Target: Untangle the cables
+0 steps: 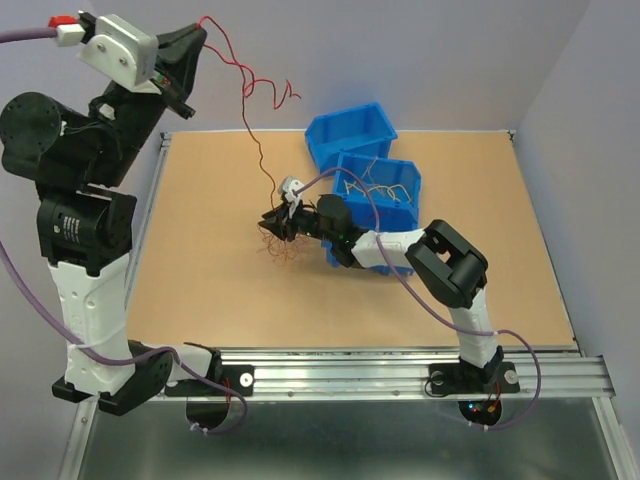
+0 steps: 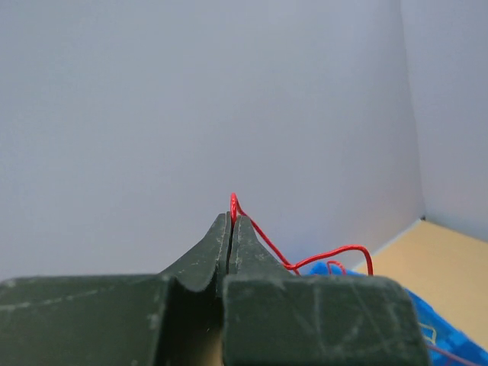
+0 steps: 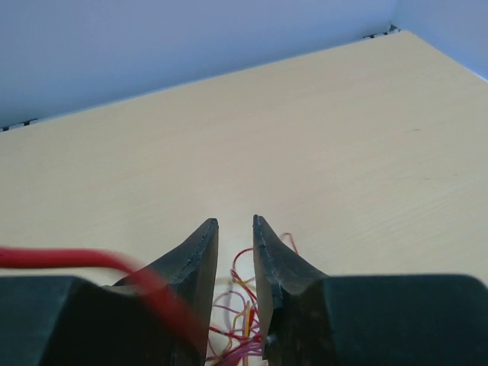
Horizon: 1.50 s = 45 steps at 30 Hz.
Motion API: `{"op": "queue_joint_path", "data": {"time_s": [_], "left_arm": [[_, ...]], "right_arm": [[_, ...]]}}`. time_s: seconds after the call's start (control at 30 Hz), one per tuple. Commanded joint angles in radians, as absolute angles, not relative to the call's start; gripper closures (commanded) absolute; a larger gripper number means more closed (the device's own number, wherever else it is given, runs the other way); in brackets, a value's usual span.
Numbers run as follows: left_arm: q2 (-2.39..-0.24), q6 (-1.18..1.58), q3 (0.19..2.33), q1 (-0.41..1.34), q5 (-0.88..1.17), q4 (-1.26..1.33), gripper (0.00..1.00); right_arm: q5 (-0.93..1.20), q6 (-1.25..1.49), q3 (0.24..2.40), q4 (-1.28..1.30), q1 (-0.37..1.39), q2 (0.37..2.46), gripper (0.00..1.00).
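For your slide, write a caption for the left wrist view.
Left gripper shut on a red wire, lifted before a plain wall.

tangled red, orange, yellow cables (image 1: pixel 282 240) mid-table, one red cable (image 1: pixel 252 110) stretched upward

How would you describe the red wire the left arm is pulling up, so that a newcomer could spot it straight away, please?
Start at the left pincer, raised high over the table's far-left corner and shut. The red wire is clamped partway along, kinks against the back wall, then drops to the tangle at mid-table by the right pincer. Unlike the heaped wires, it alone stretches through the air.
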<state>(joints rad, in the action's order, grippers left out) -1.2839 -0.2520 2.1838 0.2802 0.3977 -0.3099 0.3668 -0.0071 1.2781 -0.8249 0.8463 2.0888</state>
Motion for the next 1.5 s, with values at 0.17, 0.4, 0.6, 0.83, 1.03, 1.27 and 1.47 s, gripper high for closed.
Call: {"op": "queue_joint_path", "data": {"time_s": [0.17,0.4,0.6,0.83,1.03,1.27,1.47], "left_arm": [[-1.302,-0.204,2.212,0.284,-0.028,-0.137,1.00],[-1.218,-0.221,1.952,0.284,-0.097,-0.043,1.00],[-1.074,-0.180,1.577,0.284,0.070,0.072,1.00],[-1.013,-0.156,1.462,0.282,0.127,0.077,1.00],[-1.017,-0.167,1.321,0.284,0.228,0.101,1.00],[-0.985,-0.175,1.123,0.284,0.256,0.210,1.00],[-0.965,-0.201,0.980,0.284,0.261,0.252,1.00]], "right_arm": [[0.443,0.054,1.238,-0.949,0.856,2.080,0.60],[0.491,0.075,1.129,-1.032,0.859,1.996,0.59],[0.532,0.104,1.057,-1.078,0.857,1.892,0.61],[0.557,0.110,1.031,-1.088,0.857,1.836,0.97],[0.543,0.124,1.028,-1.089,0.857,1.795,1.00],[0.433,0.138,1.032,-1.081,0.857,1.668,0.99],[0.324,0.106,1.097,-1.019,0.856,1.612,0.99]]}}
